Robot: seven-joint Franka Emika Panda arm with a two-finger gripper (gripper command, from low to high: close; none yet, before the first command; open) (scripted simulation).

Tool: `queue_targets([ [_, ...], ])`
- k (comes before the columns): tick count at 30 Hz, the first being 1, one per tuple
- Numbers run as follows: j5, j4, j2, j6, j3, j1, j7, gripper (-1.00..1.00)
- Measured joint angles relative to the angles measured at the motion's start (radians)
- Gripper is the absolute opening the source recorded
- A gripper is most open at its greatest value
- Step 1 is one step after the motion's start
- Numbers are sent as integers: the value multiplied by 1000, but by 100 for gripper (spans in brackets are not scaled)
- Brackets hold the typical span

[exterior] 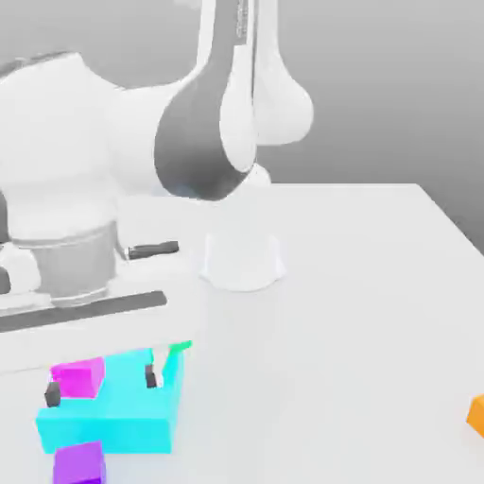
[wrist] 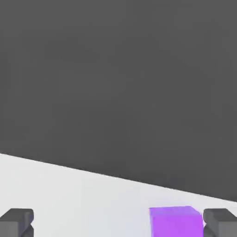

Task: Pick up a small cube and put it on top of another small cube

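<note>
Gripper [exterior: 102, 386] fully open, fingers wide apart, nothing held, over the table in front of the cyan block [exterior: 123, 430]. Exterior view, clock centred on that block: violet cube [exterior: 79, 461] near 7 o'clock, just beside it, cut by the frame edge; green cube [exterior: 181, 346] around 2 o'clock, mostly hidden; magenta cube [exterior: 77, 378] at 10, seen between the fingertips, can't tell if on the block; orange cube [exterior: 478, 415] at 3, well apart

arm: bent, at the exterior view's left
gripper [exterior: 104, 386]: pointing down, empty
fingers [exterior: 151, 376]: spread wide apart
</note>
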Motion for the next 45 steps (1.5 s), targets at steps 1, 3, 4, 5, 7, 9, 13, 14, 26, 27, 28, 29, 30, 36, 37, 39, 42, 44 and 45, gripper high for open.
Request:
queue_targets([
  [1,-7,0,30,12,-4,-7,-13,0],
  [3,-28,0,88,37,-15,-19,-35,0],
  [4,-39,0,116,51,-21,-24,-45,0],
  [5,-34,5,150,72,-15,-34,-58,0],
  [7,-5,20,222,124,18,-63,-85,0],
  [9,23,34,285,172,56,-95,-107,-100],
  [13,24,34,285,170,57,-96,-107,-100],
  [14,24,35,285,169,57,-96,-107,-100],
  [26,-19,-127,-15,-5,-28,-25,81,-100],
  [27,-20,-151,-46,-15,-32,-20,111,-100],
  [28,-25,-175,-78,-25,-36,-16,142,-100],
  [29,-32,-199,-111,-34,-42,-9,175,-100],
  [30,-44,-223,-145,-42,-46,-6,211,-100],
  [36,-165,-372,-361,-81,-28,-27,464,-100],
  [37,-191,-397,-398,-87,-18,-38,510,-100],
  [39,-243,-447,-472,-100,9,-67,603,-100],
  [42,-320,-522,-582,-119,59,-121,741,-100],
  [44,-367,-571,-654,-133,100,-165,830,-100],
  [45,-387,-596,-689,-140,126,-191,872,-100],
])
